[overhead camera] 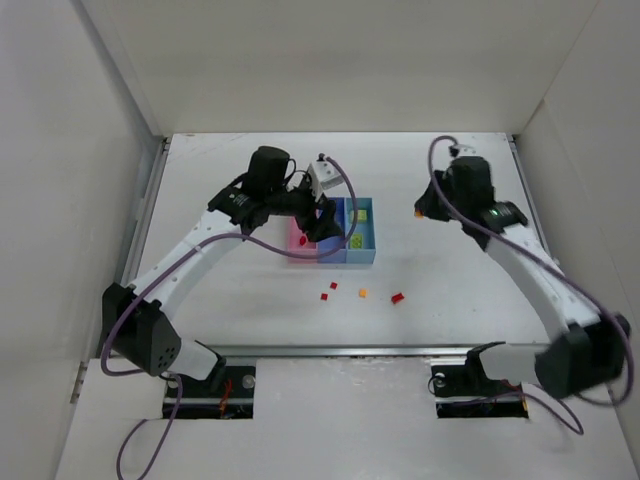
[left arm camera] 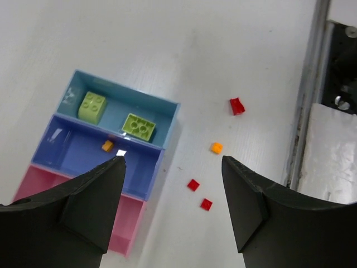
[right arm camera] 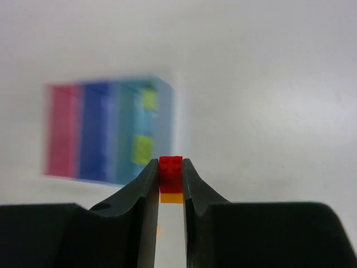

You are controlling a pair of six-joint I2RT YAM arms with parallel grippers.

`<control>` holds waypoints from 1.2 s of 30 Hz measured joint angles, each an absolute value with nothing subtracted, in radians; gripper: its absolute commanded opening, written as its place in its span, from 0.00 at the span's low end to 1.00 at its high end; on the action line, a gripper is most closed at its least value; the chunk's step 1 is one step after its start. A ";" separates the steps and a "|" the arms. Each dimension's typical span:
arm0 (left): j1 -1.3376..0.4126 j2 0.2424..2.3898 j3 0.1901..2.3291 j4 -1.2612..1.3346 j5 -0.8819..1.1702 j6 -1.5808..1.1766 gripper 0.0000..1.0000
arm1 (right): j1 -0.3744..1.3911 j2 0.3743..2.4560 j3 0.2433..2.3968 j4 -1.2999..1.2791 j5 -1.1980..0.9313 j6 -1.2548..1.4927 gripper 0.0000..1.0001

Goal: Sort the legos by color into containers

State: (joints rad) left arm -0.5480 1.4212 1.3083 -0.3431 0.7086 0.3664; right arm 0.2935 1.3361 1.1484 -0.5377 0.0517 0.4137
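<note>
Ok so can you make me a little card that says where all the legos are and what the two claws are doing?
light blue bin: two yellow-green bricks
blue-violet bin: one orange brick
pink bin: partly hidden, one red brick showing
loose on table: three red legos, one orange lego
left gripper: open, over the bins, empty
right gripper: shut on a red brick with an orange piece right below it

The containers (overhead camera: 360,257) stand in a row on the table (overhead camera: 250,300) — four legos (overhead camera: 397,298) lie before them, two more in the right-end bin, one in the middle bin, one in the left-end bin.
</note>
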 measured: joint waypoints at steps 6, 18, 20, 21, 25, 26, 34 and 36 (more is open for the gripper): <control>-0.548 1.454 1.339 -0.286 0.891 0.300 0.69 | 0.289 0.915 1.078 -0.158 -0.190 0.426 0.00; -0.563 1.586 1.401 0.320 1.126 -0.262 0.67 | 0.289 0.960 0.968 0.062 -0.515 0.531 0.00; -0.570 1.602 1.419 0.365 1.126 -0.301 0.66 | 0.293 0.952 0.966 0.083 -0.532 0.544 0.00; -0.573 1.607 1.422 0.380 1.125 -0.315 0.66 | 0.297 0.949 0.966 0.091 -0.536 0.548 0.00; -0.583 1.616 1.422 0.409 1.125 -0.344 0.66 | 0.319 0.931 0.963 0.120 -0.543 0.566 0.00; -0.584 1.619 1.422 0.414 1.125 -0.350 0.66 | 0.327 0.928 0.963 0.125 -0.543 0.568 0.00; -0.599 1.624 1.422 0.423 1.132 -0.384 0.63 | 0.376 0.950 0.965 0.144 -0.539 0.574 0.00; -0.603 1.624 1.422 0.423 1.133 -0.398 0.55 | 0.387 0.963 0.965 0.144 -0.538 0.574 0.00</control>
